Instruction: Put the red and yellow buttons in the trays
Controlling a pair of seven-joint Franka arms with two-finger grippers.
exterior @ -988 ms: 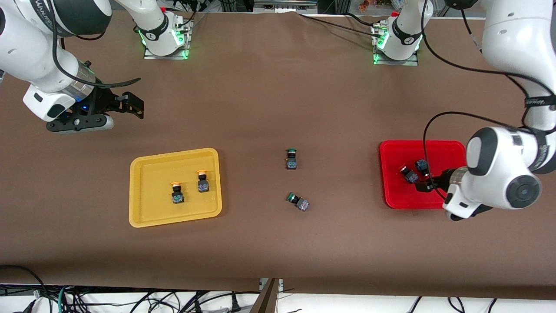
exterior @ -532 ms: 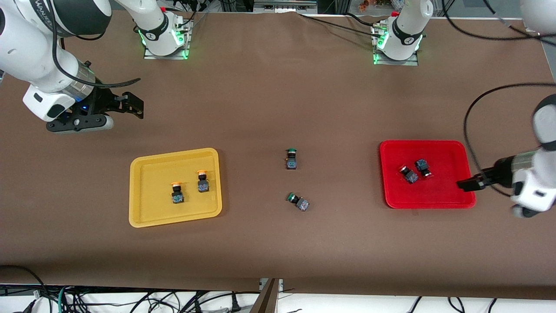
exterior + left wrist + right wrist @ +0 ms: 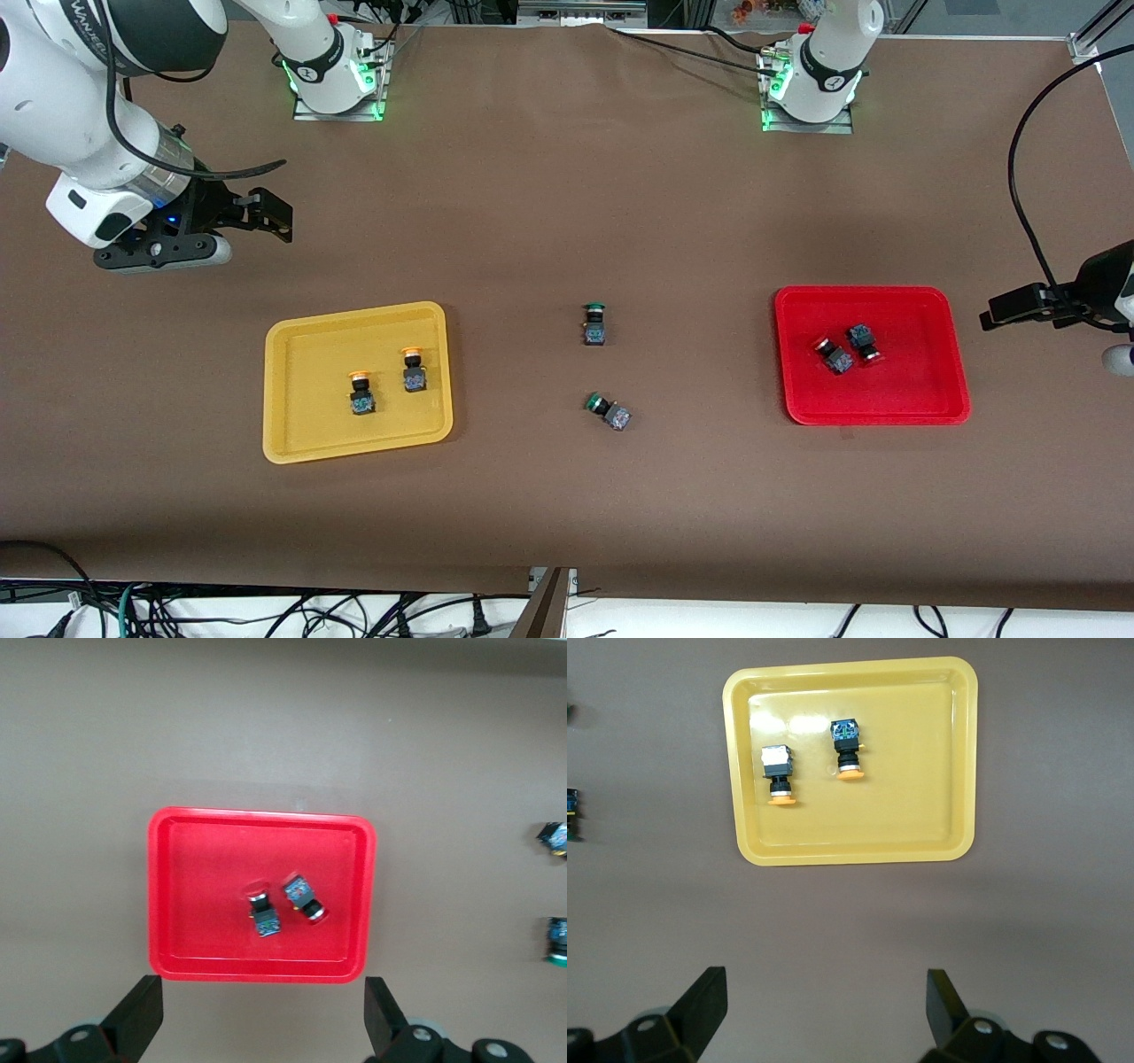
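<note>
Key relation: we find no red or yellow button outside a tray, so in our judgement no pick remains; each gripper hangs over bare cloth near its own end of the bench, clear of the tray beside it.
Left gripper [image 3: 261, 1032]: over the brown cloth at the left arm's end edge of the bench, just off the red tray; jaws spread wide, holding nothing.
Right gripper [image 3: 824, 1019]: over the cloth toward the right arm's end of the bench, nearer the bases' edge than the yellow tray; jaws spread wide and empty. We judge this arm to be waiting.
Shallow red plastic tray with raised rim [image 3: 941, 354]: toward the left arm's end. It holds the two dark-bodied push-button switches with red caps [image 3: 835, 357], lying on their sides, close together, possibly touching, near the tray's middle. Their long axes run slantwise to the tray's edges.
Shallow yellow plastic tray with raised rim [image 3: 292, 416]: toward the right arm's end. It holds the two dark-bodied push-button switches with yellow-orange caps [image 3: 361, 393], lying side by side but apart, caps pointing toward the bases' edge.
Two like switches with green caps [image 3: 594, 323]: on the cloth at mid-bench between the trays, apart from each other, in no tray.
Task status: our assessment is that sorting stands complete.
</note>
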